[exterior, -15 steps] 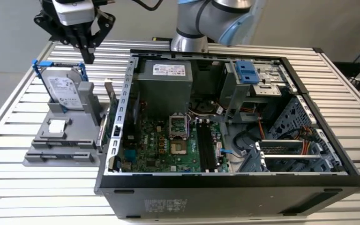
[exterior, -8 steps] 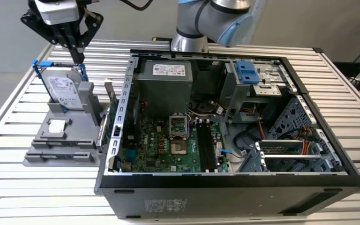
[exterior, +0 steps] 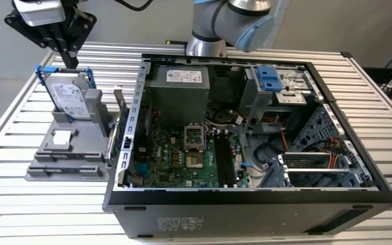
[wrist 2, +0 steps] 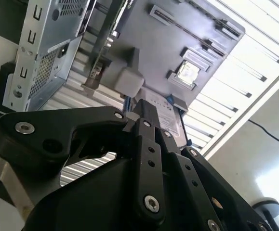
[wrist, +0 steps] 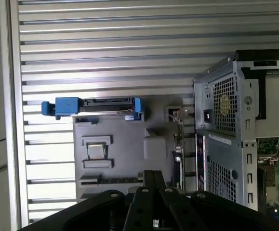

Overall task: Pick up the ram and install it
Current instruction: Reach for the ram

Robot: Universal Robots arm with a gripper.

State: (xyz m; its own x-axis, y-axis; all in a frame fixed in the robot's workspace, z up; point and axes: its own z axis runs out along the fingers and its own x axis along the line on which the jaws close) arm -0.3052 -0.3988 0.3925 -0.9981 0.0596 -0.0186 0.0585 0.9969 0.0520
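Observation:
The ram [exterior: 114, 133] is a thin dark stick standing on edge in the low holders at the front of the grey fixture [exterior: 65, 153]. In both wrist views it shows edge-on [wrist: 179, 142] [wrist 2: 99, 57]. My gripper [exterior: 68, 60] hangs high at the exterior view's left, above the hard drive [exterior: 69, 99] in its blue frame. It is well above and behind the ram. Its black fingers [wrist: 152, 174] [wrist 2: 146, 113] lie together with nothing between them.
The open computer case [exterior: 141, 102] fills the middle and right, with the motherboard and its long black slots [exterior: 224, 158] on the floor. A blue-latched drive cage [exterior: 275, 81] sits at the back right. The slatted metal table [exterior: 19, 204] ends just left of the fixture.

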